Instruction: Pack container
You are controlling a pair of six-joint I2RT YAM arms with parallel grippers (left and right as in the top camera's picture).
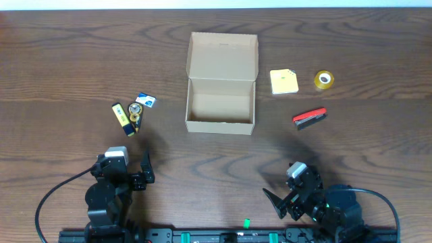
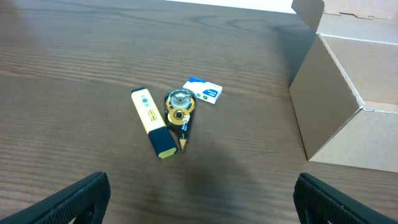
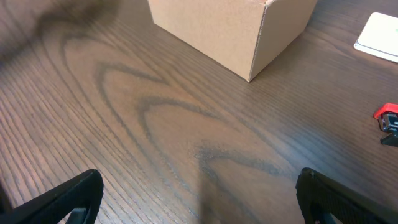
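Note:
The container, a tan cardboard box (image 1: 221, 101) with its flap lid open toward the back, stands in the middle of the table and looks empty; it also shows in the left wrist view (image 2: 348, 106) and the right wrist view (image 3: 242, 28). Left of it lie a yellow highlighter (image 1: 122, 118), a round correction tape (image 1: 137, 115) and a small blue-white eraser (image 1: 145, 101), also in the left wrist view: highlighter (image 2: 152, 122), correction tape (image 2: 178, 109), eraser (image 2: 203, 91). My left gripper (image 2: 199, 205) is open and empty near the front left. My right gripper (image 3: 199, 205) is open and empty near the front right.
Right of the box lie a yellow sticky-note pad (image 1: 283, 82), a yellow tape roll (image 1: 324, 79) and a red stapler (image 1: 310, 118). The pad's edge (image 3: 379, 37) and the stapler's tip (image 3: 388, 116) show in the right wrist view. The table is dark wood.

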